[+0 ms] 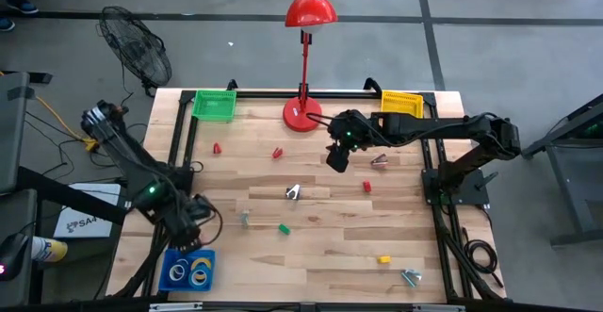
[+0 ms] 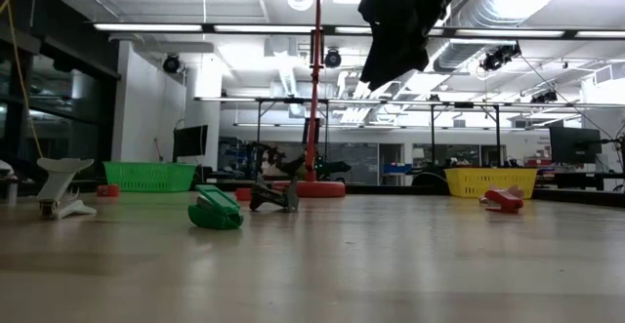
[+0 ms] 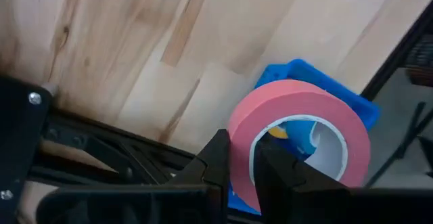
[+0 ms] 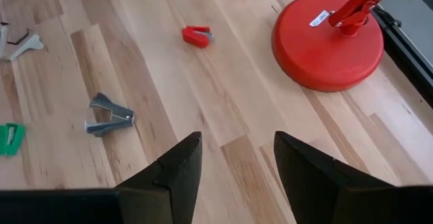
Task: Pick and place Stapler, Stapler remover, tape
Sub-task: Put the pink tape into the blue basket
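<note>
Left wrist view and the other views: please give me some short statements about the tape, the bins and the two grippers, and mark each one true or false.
1. The left gripper is shut on a pink tape roll. True.
2. The pink roll already lies in the blue bin. False: it is held in the jaws above the bin, as the left wrist view shows.
3. The right gripper holds a red stapler remover. False: its jaws are open and empty, above bare table.
4. A green bin and a yellow bin stand at the table's far edge, either side of the red lamp. True.
5. The blue bin is empty. False: tape rolls lie in it.
</note>
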`<control>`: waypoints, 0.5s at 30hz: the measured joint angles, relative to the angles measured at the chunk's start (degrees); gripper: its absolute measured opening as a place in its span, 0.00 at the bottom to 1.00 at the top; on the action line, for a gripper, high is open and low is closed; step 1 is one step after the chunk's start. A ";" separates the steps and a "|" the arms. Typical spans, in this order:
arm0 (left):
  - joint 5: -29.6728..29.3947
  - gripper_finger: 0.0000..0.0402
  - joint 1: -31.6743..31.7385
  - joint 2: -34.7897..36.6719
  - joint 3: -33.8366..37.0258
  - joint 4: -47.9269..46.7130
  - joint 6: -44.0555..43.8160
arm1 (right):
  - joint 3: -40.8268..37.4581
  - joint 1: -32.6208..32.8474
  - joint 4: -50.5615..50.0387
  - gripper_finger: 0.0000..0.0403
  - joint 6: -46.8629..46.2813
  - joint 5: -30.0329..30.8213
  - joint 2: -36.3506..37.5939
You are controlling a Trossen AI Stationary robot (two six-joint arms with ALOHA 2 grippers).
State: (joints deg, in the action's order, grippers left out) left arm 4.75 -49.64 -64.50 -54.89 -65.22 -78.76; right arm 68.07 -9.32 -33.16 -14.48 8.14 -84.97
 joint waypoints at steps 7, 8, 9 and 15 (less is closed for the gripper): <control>-1.96 0.10 -6.14 -6.26 0.00 0.14 -7.52 | -0.01 0.00 0.01 0.44 0.00 0.00 0.00; -2.58 0.10 -6.83 -7.41 0.00 0.28 -8.48 | -0.02 0.00 0.04 0.44 0.01 -0.02 0.00; -2.94 0.10 -7.40 -8.63 0.00 0.56 -9.22 | 0.00 0.00 0.01 0.44 0.06 0.00 0.00; -3.39 0.10 -9.30 -14.90 -0.38 3.50 -11.54 | -0.02 0.00 0.01 0.44 0.20 0.00 0.00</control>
State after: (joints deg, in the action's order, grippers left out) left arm 1.37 -58.94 -79.40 -55.27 -61.72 -90.30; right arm 68.05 -9.32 -33.15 -14.28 8.14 -84.97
